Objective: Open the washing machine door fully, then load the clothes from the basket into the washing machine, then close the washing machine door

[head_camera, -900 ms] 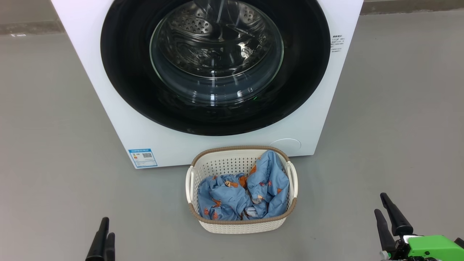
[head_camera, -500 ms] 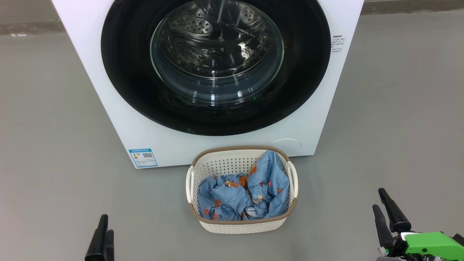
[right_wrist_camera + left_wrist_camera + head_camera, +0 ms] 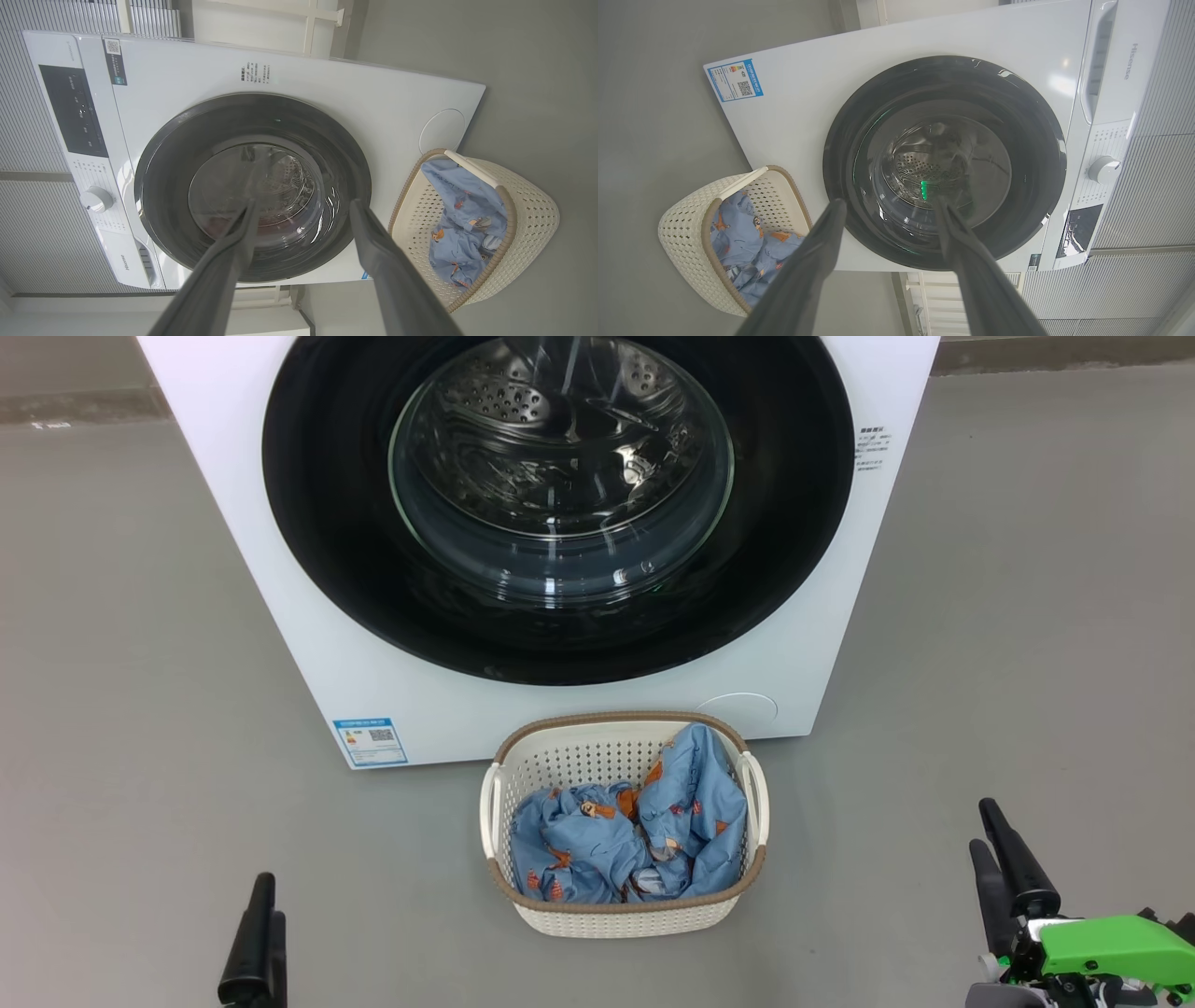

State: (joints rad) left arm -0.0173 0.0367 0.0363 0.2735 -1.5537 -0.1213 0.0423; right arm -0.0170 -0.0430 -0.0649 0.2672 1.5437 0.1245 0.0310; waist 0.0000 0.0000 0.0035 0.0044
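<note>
The white washing machine stands ahead of me. Its round door, black-rimmed with a glass centre, lies shut flat against the front. On the floor before it sits the cream basket holding the light blue clothes. My left gripper hangs low at the left, open and empty. My right gripper is low at the right, open and empty. Both stay well short of the machine.
Bare grey floor lies on both sides of the machine and basket. A control panel with a dial sits at the top of the machine front. A ribbed pale wall stands behind.
My right gripper has risen a little and drifted slightly right in the head view. My left gripper has risen a little away from the bottom edge. Door, basket and clothes are unchanged.
</note>
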